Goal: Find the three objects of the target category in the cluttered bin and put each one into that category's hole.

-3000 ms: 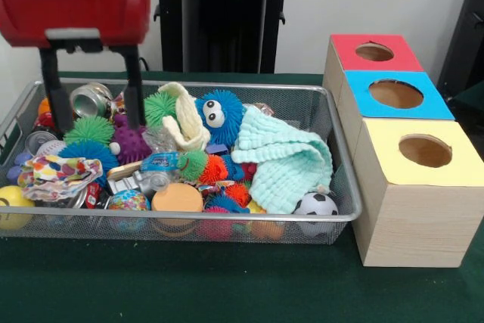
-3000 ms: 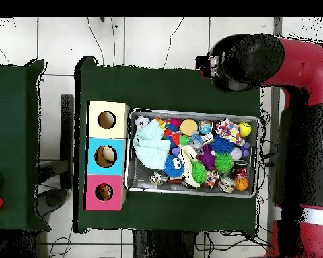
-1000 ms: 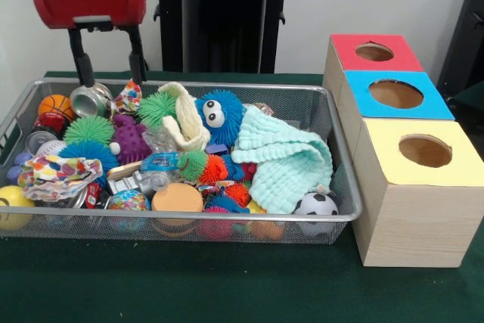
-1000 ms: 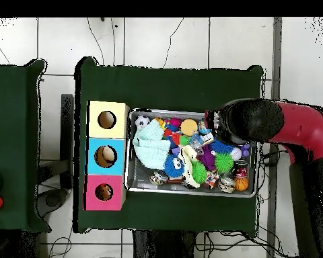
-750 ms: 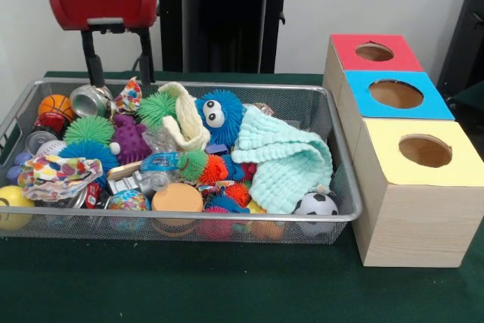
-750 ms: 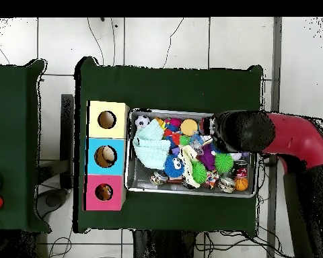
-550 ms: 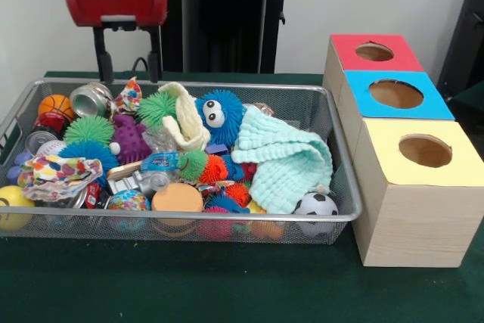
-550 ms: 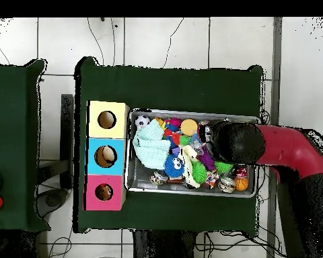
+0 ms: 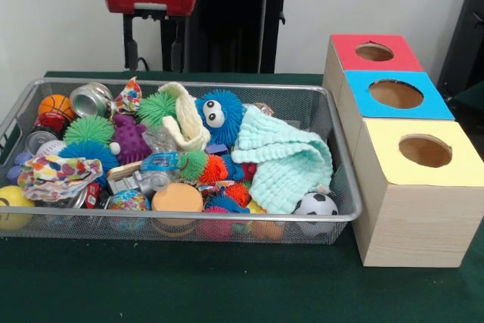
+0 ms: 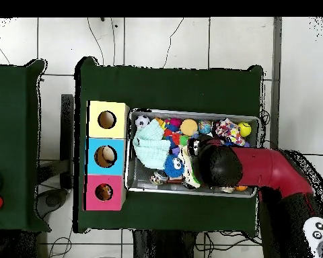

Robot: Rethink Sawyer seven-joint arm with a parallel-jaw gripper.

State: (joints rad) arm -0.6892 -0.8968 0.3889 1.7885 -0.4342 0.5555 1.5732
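Observation:
My gripper (image 9: 153,57) hangs open and empty above the back rim of the wire bin (image 9: 181,218), left of centre, under the red arm head. In the overhead view the arm (image 10: 258,168) covers the bin's lower right part and hides the gripper. The bin holds a silver can (image 9: 91,100), a basketball (image 9: 57,105), a green spiky ball (image 9: 159,107), a blue fuzzy toy (image 9: 219,115), a mint cloth (image 9: 283,160), a soccer ball (image 9: 315,204) and a patterned cloth (image 9: 57,172). Beside the bin stand a red box (image 9: 344,47), a blue box (image 9: 355,85) and a yellow box (image 9: 386,149), each with a round hole.
A cream knit cloth (image 9: 185,119), a purple knobbly toy (image 9: 130,141), an orange ball (image 9: 178,198) and a yellow ball (image 9: 11,202) crowd the bin. Green cloth covers the table (image 9: 227,285). A black stand (image 9: 227,28) rises behind the bin.
The gripper has come down over the bin's left end with nothing in it and moved back and to the right. The bin's contents have not moved.

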